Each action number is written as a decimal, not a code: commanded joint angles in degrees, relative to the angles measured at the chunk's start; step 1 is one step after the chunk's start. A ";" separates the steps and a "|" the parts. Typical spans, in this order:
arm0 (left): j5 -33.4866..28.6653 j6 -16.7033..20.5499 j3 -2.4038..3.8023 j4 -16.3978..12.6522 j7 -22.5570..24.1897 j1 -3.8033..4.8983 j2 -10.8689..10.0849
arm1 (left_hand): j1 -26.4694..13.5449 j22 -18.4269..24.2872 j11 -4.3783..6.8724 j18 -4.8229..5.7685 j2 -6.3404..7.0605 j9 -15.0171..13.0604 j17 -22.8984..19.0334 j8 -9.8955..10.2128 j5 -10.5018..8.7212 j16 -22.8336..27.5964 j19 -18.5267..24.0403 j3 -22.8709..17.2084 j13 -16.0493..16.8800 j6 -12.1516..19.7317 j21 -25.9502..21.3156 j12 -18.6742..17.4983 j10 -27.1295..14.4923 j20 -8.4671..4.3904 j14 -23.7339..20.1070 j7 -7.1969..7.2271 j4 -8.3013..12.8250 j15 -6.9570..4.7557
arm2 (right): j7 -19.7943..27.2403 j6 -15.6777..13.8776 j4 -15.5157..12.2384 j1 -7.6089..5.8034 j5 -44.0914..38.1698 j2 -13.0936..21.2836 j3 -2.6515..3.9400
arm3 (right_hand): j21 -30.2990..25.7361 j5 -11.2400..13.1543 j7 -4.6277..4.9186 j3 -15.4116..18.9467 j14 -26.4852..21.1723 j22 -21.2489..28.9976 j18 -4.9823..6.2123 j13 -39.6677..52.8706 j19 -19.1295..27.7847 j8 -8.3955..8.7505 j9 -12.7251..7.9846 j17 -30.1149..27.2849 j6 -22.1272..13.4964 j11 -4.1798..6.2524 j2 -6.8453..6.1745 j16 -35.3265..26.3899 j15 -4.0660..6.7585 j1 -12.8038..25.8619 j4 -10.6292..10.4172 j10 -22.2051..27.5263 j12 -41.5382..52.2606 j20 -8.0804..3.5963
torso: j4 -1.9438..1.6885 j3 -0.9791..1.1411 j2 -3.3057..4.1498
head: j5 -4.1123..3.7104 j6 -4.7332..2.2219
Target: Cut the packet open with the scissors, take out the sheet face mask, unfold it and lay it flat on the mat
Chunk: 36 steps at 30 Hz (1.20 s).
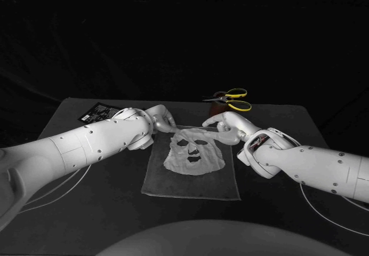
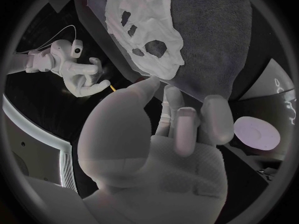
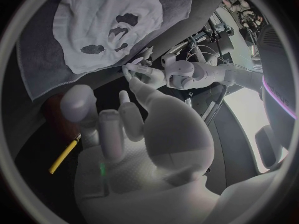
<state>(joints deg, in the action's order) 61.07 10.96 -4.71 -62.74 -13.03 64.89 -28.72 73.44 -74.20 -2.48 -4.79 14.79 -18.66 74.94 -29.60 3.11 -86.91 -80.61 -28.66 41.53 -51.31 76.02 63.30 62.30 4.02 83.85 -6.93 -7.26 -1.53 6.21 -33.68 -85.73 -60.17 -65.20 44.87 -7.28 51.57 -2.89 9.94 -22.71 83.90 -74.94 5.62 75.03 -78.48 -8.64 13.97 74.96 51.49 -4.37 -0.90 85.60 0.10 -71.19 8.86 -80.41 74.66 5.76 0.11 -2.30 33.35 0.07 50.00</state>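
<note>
Flattening is the step in hand, as I judge it: the mask [image 1: 215, 160] already lies unfolded and face up on the mat [image 1: 192, 188] in the middle of the counter [image 1: 288, 120], with its forehead toward the far edge. The 2 hands sit at the mat's far edge, the left hand [image 1: 158, 120] by the mask's far left corner and the right hand [image 1: 227, 122] by its far right one. The right fingers [image 3: 81, 104] are mostly closed, grasping nothing. The left fingers [image 2: 149, 87] reach the forehead edge; I cannot tell whether they pinch it or only touch it. The sheet shows creases around the cheeks. To finish well, any pull should be light and outward along the mat, so the thin sheet neither tears at the eye holes nor folds back on itself. The scissors [image 1: 233, 99] rest near the far edge and the packet [image 1: 100, 112] near the far left corner, both off the mat.
</note>
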 commanded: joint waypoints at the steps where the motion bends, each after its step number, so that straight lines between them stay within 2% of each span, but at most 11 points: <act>1: 4.83 -1.65 -0.01 1.34 -2.71 0.12 1.30 | 0.73 -1.02 -0.08 0.76 -0.01 0.31 8.60 0.39 -0.26 -0.59 -0.63 0.93 3.02 0.14 0.88 2.20 1.42 0.08 4.18 -0.16 -0.32 0.27 | -1.46 3.08 -1.08 -0.30 0.51 1.04 0.03 | 0.27 -0.25 -0.01 -0.41 4.20 -6.32 0.85 1.30 -0.29 0.28 -0.07 6.72 0.33 -0.24 0.41 0.26 -0.35 0.06 0.12 -0.18 0.16 0.28 | -0.14 0.04 0.04 | -0.19 0.00; 3: 5.44 -1.95 -0.12 2.08 -3.34 0.12 2.01 | 0.89 -1.55 -0.09 0.87 0.01 0.48 9.01 0.41 -0.25 -0.78 -0.87 1.49 5.10 -0.02 1.40 3.68 2.40 0.12 4.32 -0.17 -0.60 0.30 | -1.61 3.18 -1.43 -0.42 0.46 1.58 0.03 | 0.40 -0.24 -0.01 -0.46 4.21 -6.35 0.83 1.33 -0.33 0.30 -0.08 6.76 0.34 -0.24 0.37 0.28 -0.35 0.07 0.15 -0.20 0.20 0.28 | -0.09 0.05 0.04 | -0.18 0.00; 8: 7.18 -2.26 -0.43 4.04 -4.63 0.08 3.91 | 1.35 -2.18 -0.09 0.99 -0.10 0.75 9.52 0.45 -0.25 -1.00 -1.10 2.31 7.81 -0.23 2.01 5.57 3.55 0.17 4.49 -0.14 -1.01 0.31 | -1.93 3.10 -2.09 -0.59 0.25 2.67 0.04 | 0.44 -0.26 -0.01 -0.62 4.22 -6.37 0.83 1.34 -0.34 0.34 -0.14 6.79 0.35 -0.24 0.26 0.29 -0.35 0.08 0.27 -0.21 0.22 0.28 | -0.06 0.04 0.09 | -0.35 0.00; 13: 7.85 -2.71 -0.68 5.40 -5.23 -0.01 5.22 | 1.90 -2.49 -0.06 1.05 -0.38 0.89 9.87 0.45 -0.24 -1.15 -1.21 2.51 8.58 -0.38 2.30 6.18 3.76 0.18 4.60 -0.10 -1.11 0.30 | -2.17 2.96 -2.32 -0.67 -0.02 3.18 0.05 | 0.44 -0.26 -0.01 -0.62 4.22 -6.37 0.83 1.34 -0.34 0.34 -0.14 6.79 0.35 -0.24 0.26 0.29 -0.35 0.08 0.27 -0.21 0.22 0.28 | -0.14 -0.02 0.04 | -0.64 0.00; 18: 8.05 -3.26 -0.80 6.16 -5.19 -0.11 6.05 | 3.50 -2.98 0.08 1.14 -1.00 1.11 10.34 0.37 -0.24 -1.34 -1.38 2.23 10.05 -0.84 2.77 7.22 4.34 0.13 4.76 0.06 -0.79 0.20 | -2.42 2.81 -2.28 -0.72 -0.33 3.31 0.06 | 0.47 -0.26 -0.01 -0.68 4.22 -6.37 0.82 1.34 -0.35 0.36 -0.15 6.79 0.35 -0.24 0.22 0.30 -0.35 0.09 0.32 -0.22 0.23 0.28 | -0.17 -0.06 0.00 | -0.59 0.00; 29: 9.09 -3.26 -0.98 7.21 -5.06 -0.38 7.00 | 4.58 -3.42 0.23 1.23 -1.35 1.30 10.85 0.27 -0.23 -1.54 -1.54 1.93 11.96 -1.42 3.17 8.44 5.43 0.06 4.91 0.22 -0.50 0.09 | -2.70 2.69 -2.19 -0.79 -0.64 3.37 0.07 | 0.55 -0.26 0.01 -0.87 4.22 -6.40 0.81 1.35 -0.37 0.42 -0.22 6.77 0.37 -0.25 0.09 0.29 -0.34 0.13 0.45 -0.23 0.25 0.28 | -0.18 -0.11 0.03 | -0.71 0.00; 33: 9.18 -3.47 -1.00 7.42 -4.77 -0.40 7.22 | 6.09 -3.94 0.68 1.34 -2.22 1.40 11.50 -0.13 -0.22 -1.79 -1.78 0.82 13.42 -2.69 3.66 9.37 6.50 -0.13 5.12 0.75 0.03 -0.25 | -2.69 2.64 -2.17 -0.79 -0.67 3.35 0.07 | 0.41 -0.25 0.01 -0.90 4.22 -6.37 0.84 1.37 -0.33 0.42 -0.23 6.77 0.39 -0.26 0.06 0.29 -0.35 0.17 0.46 -0.25 0.27 0.28 | -0.21 -0.09 0.00 | -0.77 0.00; 36: 9.27 -3.24 -1.05 7.57 -4.17 -0.43 7.38 | 7.90 -4.59 1.53 1.49 -3.50 1.22 12.31 -0.97 -0.23 -2.09 -2.13 -1.41 16.86 -5.05 4.26 11.13 8.99 -0.53 5.37 1.68 0.99 -0.96 | -2.69 2.61 -2.12 -0.79 -0.67 3.30 0.07 | 0.41 -0.25 0.01 -0.90 4.22 -6.37 0.84 1.37 -0.33 0.42 -0.23 6.77 0.39 -0.26 0.06 0.29 -0.35 0.17 0.46 -0.25 0.27 0.28 | -0.17 -0.07 -0.01 | -0.78 0.00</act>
<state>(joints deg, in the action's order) 69.70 8.76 -5.69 -55.19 -17.88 64.60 -21.57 80.71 -75.02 -1.11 -3.90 11.29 -17.21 74.94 -30.23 3.10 -88.69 -82.43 -29.78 57.91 -55.96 80.11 74.16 70.89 3.37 84.07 -5.28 -6.41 -2.20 3.70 -31.37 -87.85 -60.92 -65.18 48.20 -7.26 51.80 -2.88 9.77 -23.26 83.80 -74.94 5.27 74.95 -78.68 -8.39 13.78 74.92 51.61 -4.35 -0.91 85.72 0.00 -71.18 9.25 -80.40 74.66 5.96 -0.09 -2.41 33.35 -0.71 50.00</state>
